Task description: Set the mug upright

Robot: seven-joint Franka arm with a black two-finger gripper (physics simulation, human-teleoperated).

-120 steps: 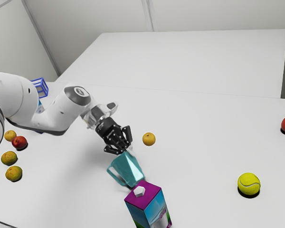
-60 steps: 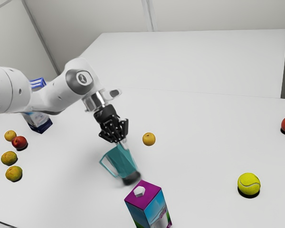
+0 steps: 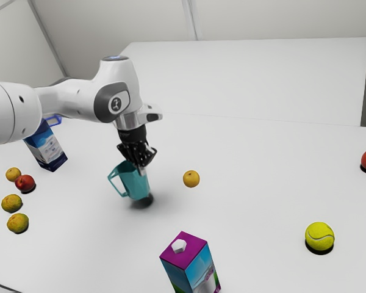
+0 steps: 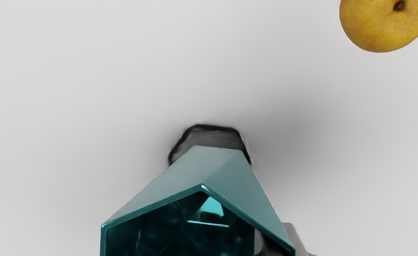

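A white counter (image 3: 250, 201) spreads beneath me. My claw (image 3: 141, 167) pinches the wall of the teal mug (image 3: 133, 183), which is mouth up, slightly tilted, over a dark shadow. Near it sits a yellow fruit (image 3: 191, 179); farther off, a purple-topped carton (image 3: 192, 264), then a tennis ball (image 3: 319, 236).

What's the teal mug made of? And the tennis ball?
The mug looks like glossy plastic or glazed ceramic: it has bright glints inside. The tennis ball is probably matte felt: dull yellow-green, with a curved seam.

Rounded white arm (image 3: 76, 100), black claw (image 3: 141, 168)
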